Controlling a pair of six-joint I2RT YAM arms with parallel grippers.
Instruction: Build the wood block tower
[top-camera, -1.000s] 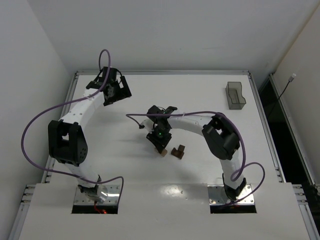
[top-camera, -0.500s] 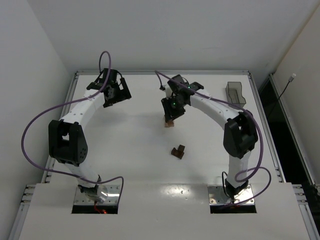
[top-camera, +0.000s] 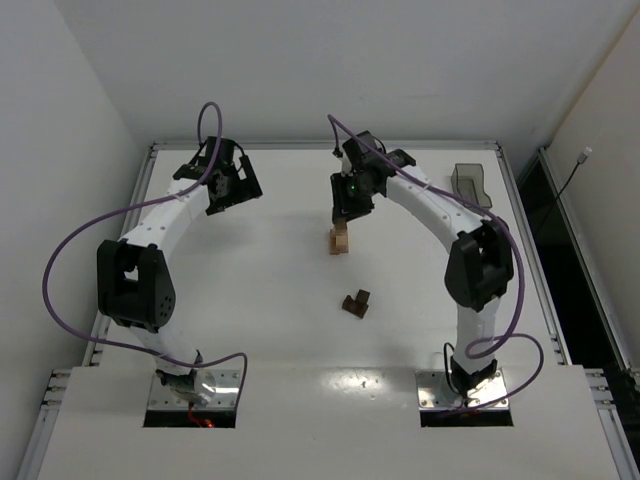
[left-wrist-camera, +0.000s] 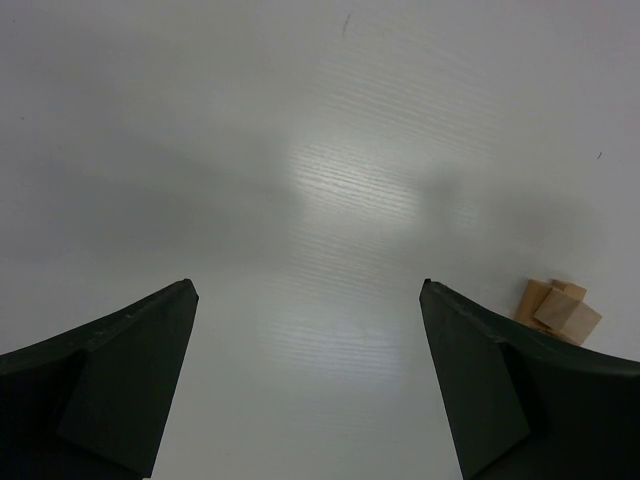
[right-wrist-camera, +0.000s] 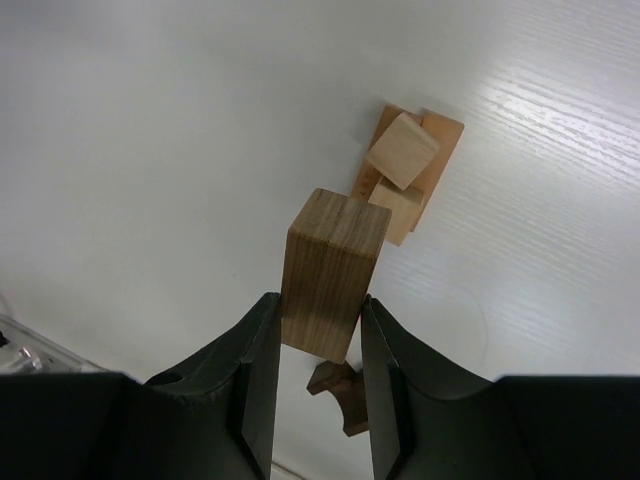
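- My right fingers (right-wrist-camera: 255, 380) grip a brown oblong wood block (right-wrist-camera: 330, 270), long axis up-frame, below the light tan cube stack (right-wrist-camera: 403, 170).
- My left fingers (left-wrist-camera: 130, 370) gape empty; one half-hides that stack.

White arm links (top-camera: 170, 215), black joints (top-camera: 135, 285), purple cables (top-camera: 47, 275); left gripper (left-wrist-camera: 307, 285) fingers (left-wrist-camera: 110, 380) black.

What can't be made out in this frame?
Tower height: too small in the top view, seen end-on in the right wrist view.
Tower base: left wrist view, cut off by a finger of the left hand.
Dark blocks: count unclear; right hand and its held block hide them in the right wrist view.
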